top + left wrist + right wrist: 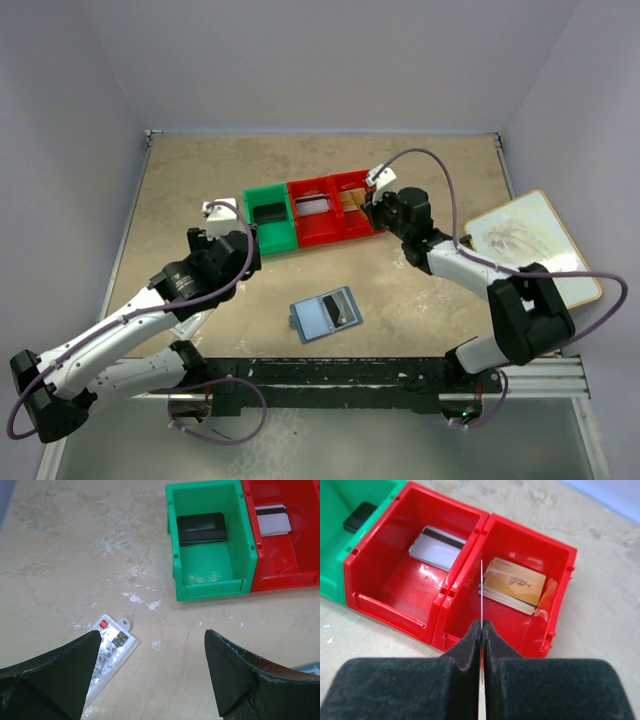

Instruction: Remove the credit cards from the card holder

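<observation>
The right gripper (481, 626) clamped a thin plastic credit card (482, 587) edge-on over a red plastic bin (559, 597) holding gold cards (514, 584), the left gripper (152, 636) gaped empty near a green bin (210, 587), and the flat blue card holder (322, 316) lay open on the tan table (200, 180)

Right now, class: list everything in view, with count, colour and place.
green bin: 1, green, row's left end
red bins: 2, red, beside it
dark card: 1, black, green bin
silver-grey card: 1, middle bin
gold cards: stack, gold, right bin
card holder: 1, blue, open, near arms
white packet: 1, white, table, near green bin
picture board: 1, beige, table's right edge
left fingers: 2, black, open
right fingers: 2, black, pinching thin card edge-on
</observation>
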You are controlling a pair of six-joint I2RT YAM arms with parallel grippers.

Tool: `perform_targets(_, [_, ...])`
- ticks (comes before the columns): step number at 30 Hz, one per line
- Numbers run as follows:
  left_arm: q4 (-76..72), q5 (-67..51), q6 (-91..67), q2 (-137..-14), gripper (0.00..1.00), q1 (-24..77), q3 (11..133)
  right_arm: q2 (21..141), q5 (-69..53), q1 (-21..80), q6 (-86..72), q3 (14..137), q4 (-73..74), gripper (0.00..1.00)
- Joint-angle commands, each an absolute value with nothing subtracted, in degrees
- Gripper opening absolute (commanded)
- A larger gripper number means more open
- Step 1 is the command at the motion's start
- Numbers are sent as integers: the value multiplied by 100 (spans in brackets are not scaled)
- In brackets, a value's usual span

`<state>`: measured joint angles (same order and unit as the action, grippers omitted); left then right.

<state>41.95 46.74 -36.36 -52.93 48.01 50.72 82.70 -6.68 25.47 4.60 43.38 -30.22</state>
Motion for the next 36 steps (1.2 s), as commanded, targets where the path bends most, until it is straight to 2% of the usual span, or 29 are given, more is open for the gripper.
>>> perform_targets(1, [4236, 5034, -3570, -5018, 82, 4772, 4994, 8600, -859, 2538, 548, 4842, -2955, 0])
perform_targets(17, [4368, 5228, -3624, -5168, 81, 4772, 5040, 9299, -1062, 2538, 462, 5234, -2248, 0])
perform_targets(36, [4342, 5190, -3589, -5335, 81, 4773, 5043, 8554, -1576, 2539, 196, 4726, -1579, 0])
